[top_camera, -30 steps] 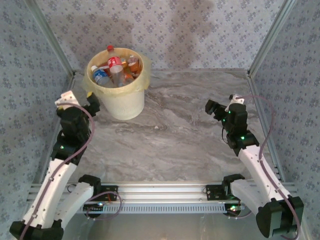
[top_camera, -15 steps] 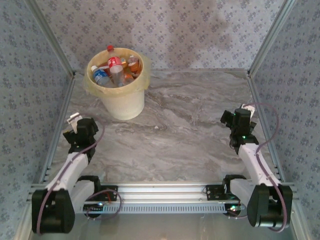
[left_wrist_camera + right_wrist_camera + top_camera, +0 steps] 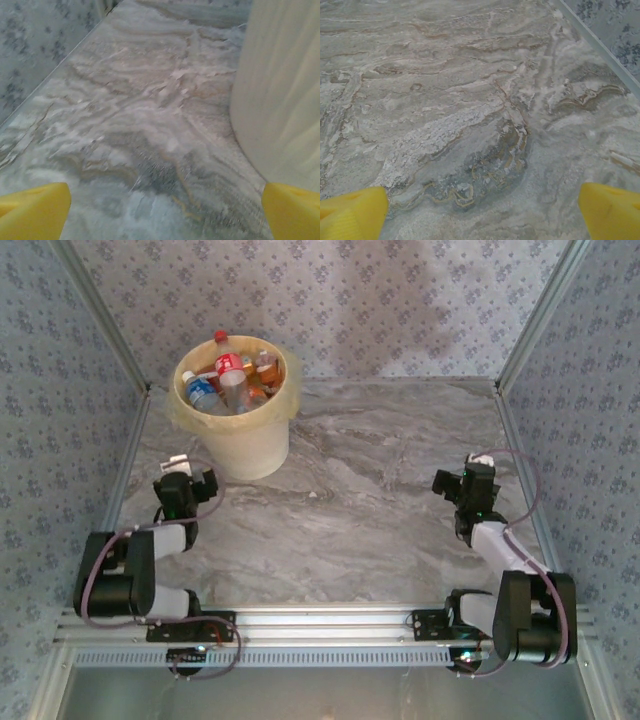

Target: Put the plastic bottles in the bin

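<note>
There they are: every small clear plastic bottle (image 3: 230, 380) I can spot is heaped inside the round cream-yellow plastic bin (image 3: 240, 445) at the far left of the grey marbled surface (image 3: 380, 470). One red-capped neck pokes up, and the rest tilt every which way. The left end effector (image 3: 186, 485), spread wide and empty, sits nearer, with the bin wall just ahead to its right. The right end effector (image 3: 452, 490), equally spread, is well apart. How many bottles lie beneath the top layer is hidden, and the labels blur.
</note>
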